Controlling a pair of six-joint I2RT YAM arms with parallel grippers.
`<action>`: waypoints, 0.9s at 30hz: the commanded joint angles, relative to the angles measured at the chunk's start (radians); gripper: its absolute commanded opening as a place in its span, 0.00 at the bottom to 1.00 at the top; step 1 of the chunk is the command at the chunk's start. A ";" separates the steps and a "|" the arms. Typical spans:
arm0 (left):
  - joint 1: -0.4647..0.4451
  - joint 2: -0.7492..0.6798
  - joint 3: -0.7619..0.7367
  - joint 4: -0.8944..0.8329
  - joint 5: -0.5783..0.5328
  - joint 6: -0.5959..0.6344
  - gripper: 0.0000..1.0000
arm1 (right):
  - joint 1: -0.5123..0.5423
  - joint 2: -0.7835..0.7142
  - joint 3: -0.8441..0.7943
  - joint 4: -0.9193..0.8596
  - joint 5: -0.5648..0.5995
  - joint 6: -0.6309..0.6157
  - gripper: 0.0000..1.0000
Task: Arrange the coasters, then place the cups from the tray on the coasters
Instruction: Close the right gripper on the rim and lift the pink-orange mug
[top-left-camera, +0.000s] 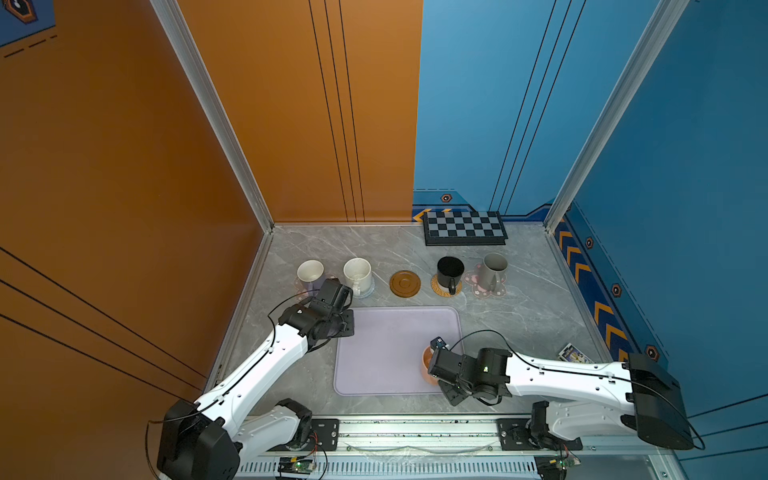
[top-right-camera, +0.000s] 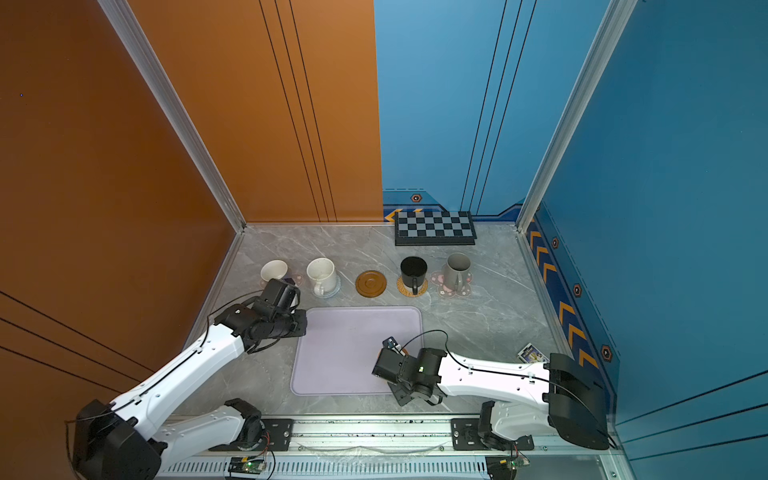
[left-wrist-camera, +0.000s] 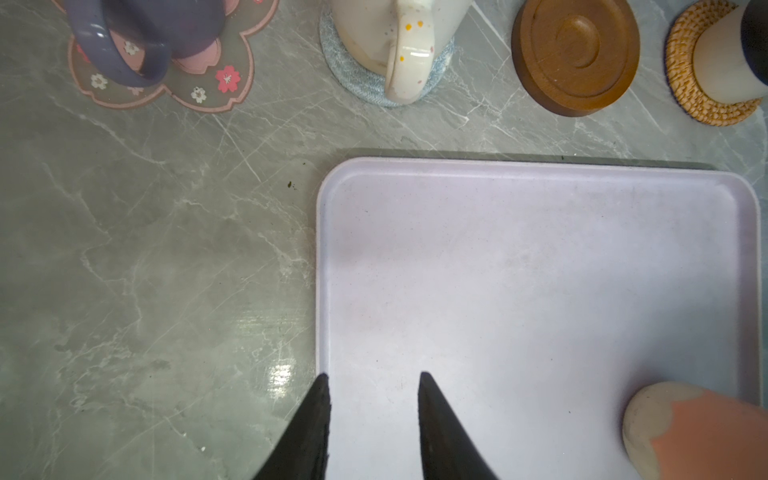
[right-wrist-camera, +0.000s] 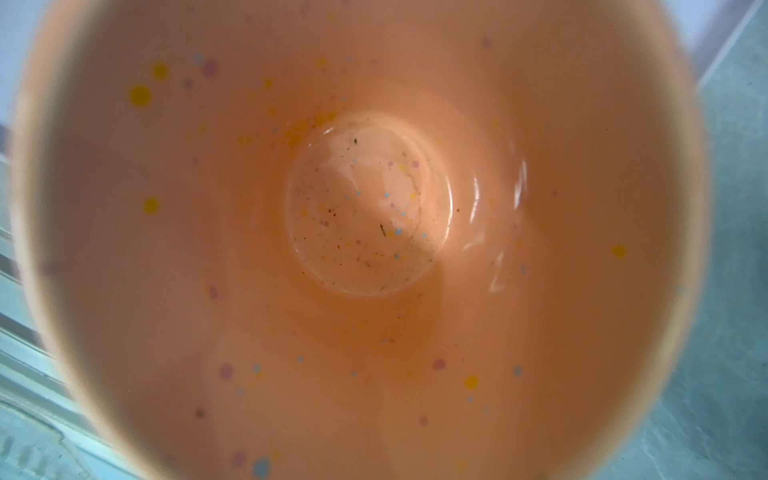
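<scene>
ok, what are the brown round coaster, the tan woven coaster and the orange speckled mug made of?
Brown round coaster: wood by its look, grain and turned rings, satin sheen.
Tan woven coaster: rattan or similar, coiled fibre strands, matt.
Orange speckled mug: probably glazed ceramic, glossy highlights inside.

Lab robot cell, aluminium frame (top-left-camera: 211, 104), panel walls (top-left-camera: 685, 166)

We read no words, brands or numbers anywhere. The small printed card (top-left-camera: 574, 353), on the table well to the right of the right gripper's (top-left-camera: 433, 365) jaws, is too small to read. Orange chevron marks (top-left-camera: 603, 309) line the blue wall.
</scene>
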 joint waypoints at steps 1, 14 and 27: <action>-0.004 -0.022 -0.024 -0.018 0.018 0.003 0.37 | -0.004 0.007 0.041 0.005 0.051 0.022 0.02; -0.004 -0.039 -0.050 -0.016 0.032 0.002 0.38 | 0.011 0.085 0.092 0.005 0.078 0.023 0.00; -0.009 -0.035 -0.069 -0.016 0.027 -0.004 0.38 | 0.027 0.087 0.142 0.005 0.231 0.048 0.00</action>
